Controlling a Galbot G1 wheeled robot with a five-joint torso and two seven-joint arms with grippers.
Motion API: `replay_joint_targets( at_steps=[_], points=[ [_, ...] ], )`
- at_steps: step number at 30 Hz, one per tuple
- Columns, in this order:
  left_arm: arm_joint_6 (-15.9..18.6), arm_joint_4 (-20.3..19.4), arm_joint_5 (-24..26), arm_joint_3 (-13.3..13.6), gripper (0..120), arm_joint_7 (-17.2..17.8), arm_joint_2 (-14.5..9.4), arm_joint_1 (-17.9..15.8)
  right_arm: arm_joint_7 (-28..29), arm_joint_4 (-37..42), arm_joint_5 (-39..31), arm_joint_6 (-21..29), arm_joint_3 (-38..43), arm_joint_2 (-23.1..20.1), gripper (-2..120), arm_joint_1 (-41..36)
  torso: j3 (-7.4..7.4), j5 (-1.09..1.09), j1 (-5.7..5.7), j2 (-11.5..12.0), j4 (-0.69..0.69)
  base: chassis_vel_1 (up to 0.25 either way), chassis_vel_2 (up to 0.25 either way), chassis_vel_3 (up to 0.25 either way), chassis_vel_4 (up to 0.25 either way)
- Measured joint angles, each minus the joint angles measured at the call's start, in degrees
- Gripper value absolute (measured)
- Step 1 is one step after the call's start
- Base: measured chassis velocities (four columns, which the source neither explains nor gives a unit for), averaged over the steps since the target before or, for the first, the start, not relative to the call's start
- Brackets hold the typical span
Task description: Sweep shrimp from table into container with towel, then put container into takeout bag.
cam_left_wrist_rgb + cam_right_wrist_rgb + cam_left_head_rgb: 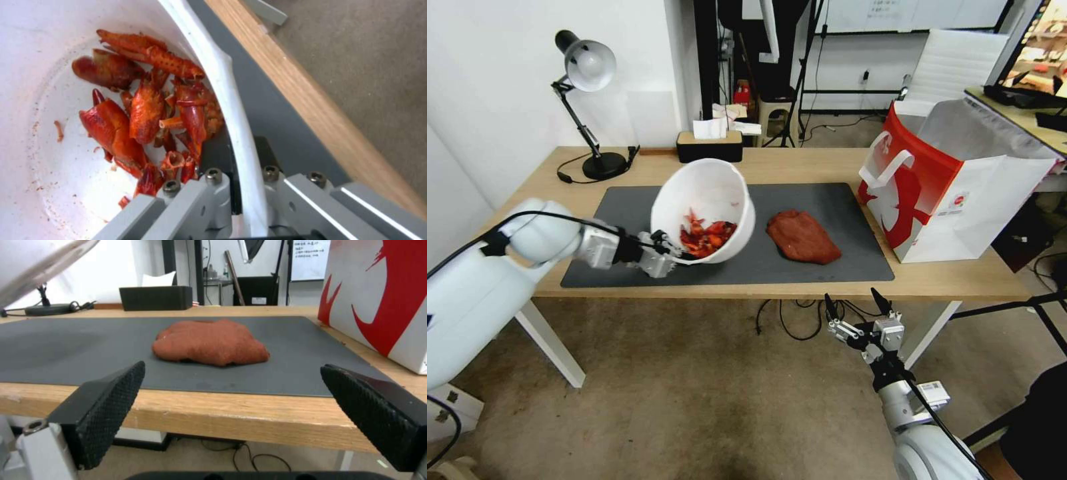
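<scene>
Shrimp (707, 238) swept in; left claw (668, 255) clamps the lifted container (704, 207) by its rim; takeout bag (954, 193) awaits; right claw (857, 308) gapes empty.

No text is legible before me. The takeout bag (954, 193) carries a small red round sticker, a printed label and a white figure; their lettering is too small to read.
</scene>
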State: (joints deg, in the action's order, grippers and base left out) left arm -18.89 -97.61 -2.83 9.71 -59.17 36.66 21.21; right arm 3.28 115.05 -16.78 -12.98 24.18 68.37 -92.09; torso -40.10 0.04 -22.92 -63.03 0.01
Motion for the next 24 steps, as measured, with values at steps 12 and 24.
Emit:
replay_joint_targets(
  at_steps=[12,24],
  points=[
    [0.1,9.7,0.9,13.5,0,-0.8,12.6,-20.5,0.0,0.0,0.0,0.0,0.0,0.0,100,0.0,-0.01,-0.06,0.00,0.0,-0.01,0.000,0.000,0.000,0.000],
    [-0.2,23.3,-0.3,20.8,0,-1.8,27.5,-29.5,0.0,0.0,0.0,0.0,0.0,0.0,100,0.0,0.00,-0.01,0.00,0.0,-0.02,0.000,0.000,0.000,0.000]
  ],
)
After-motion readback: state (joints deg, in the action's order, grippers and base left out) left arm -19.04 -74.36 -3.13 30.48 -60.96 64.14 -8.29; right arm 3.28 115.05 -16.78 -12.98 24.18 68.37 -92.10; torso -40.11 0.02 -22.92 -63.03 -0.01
